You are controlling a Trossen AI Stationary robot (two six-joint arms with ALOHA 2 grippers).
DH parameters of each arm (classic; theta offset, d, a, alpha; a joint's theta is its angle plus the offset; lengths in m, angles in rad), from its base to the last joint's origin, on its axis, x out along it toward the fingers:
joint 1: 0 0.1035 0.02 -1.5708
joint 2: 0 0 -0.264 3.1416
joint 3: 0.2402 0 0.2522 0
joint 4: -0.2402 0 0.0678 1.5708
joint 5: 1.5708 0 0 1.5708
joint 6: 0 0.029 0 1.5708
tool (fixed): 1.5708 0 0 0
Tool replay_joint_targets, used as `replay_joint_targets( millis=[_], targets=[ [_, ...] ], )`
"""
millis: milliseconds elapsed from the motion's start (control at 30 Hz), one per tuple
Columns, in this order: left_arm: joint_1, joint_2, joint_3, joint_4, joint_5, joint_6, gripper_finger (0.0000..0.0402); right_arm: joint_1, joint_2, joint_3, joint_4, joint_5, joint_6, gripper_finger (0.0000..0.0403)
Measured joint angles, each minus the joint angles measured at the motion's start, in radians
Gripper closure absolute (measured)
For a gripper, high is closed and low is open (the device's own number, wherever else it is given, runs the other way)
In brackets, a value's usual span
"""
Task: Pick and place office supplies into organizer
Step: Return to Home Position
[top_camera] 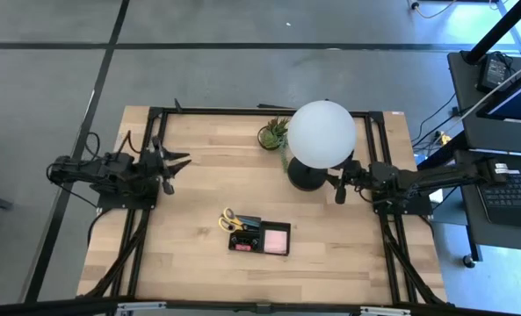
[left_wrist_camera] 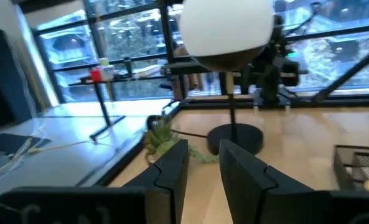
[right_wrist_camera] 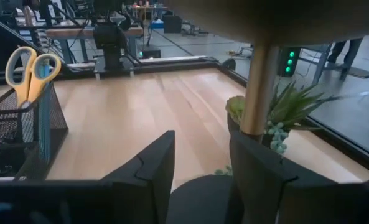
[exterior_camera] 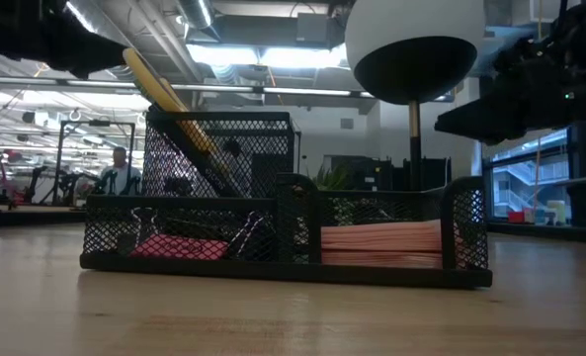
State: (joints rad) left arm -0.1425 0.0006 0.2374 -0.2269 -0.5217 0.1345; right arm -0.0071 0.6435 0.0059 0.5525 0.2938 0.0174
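Near the front middle of the pale wooden table [top_camera: 190, 263] sits the low black wire-mesh desk organizer [top_camera: 242, 247]. The tall cup part of it holds the yellow-handled scissors [top_camera: 228, 219]. They stand with the handles up and lean to one side. The square pink sticky-note pad [top_camera: 277, 239] lies flat in the wide part of the tray, right next to the cup. From the low view, a flat pink thing [exterior_camera: 179, 247] lies in the low part in front of the cup. I cannot tell for sure what it is.

Over the left side of the table is the left gripper [top_camera: 177, 167], well apart from the organizer. Its two dark fingers [left_wrist_camera: 172, 177] are spread, and the gap between them is empty.

On the right side, the right gripper [top_camera: 337, 186] is just beside the round black base [top_camera: 302, 180] of the white globe lamp [top_camera: 322, 132]. Its fingers [right_wrist_camera: 148, 168] are spread too, and they hold nothing.

A small green potted plant [top_camera: 275, 133] stands close to the lamp, nearer the far edge of the table.
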Motion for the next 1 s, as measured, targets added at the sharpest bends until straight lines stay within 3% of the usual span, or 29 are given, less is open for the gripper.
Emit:
replay_joint_targets(
  millis=[367, 867, 1000],
  targets=[
    [0.001, 0.000, -0.112, 0.115, 0.024, -0.050, 0.0316, -0.017, -0.261, 0.000, -0.304, 0.001, 0.026, 0.0249],
    [0.001, 0.002, -0.183, 0.151, 0.026, -0.140, 0.0316, -0.023, -0.434, 0.000, -0.381, 0.002, 0.000, 0.0249],
    [0.001, 0.008, -0.183, 0.150, 0.020, -0.140, 0.0316, -0.024, -0.464, 0.000, -0.453, 0.061, 0.003, 0.0249]
  ],
)
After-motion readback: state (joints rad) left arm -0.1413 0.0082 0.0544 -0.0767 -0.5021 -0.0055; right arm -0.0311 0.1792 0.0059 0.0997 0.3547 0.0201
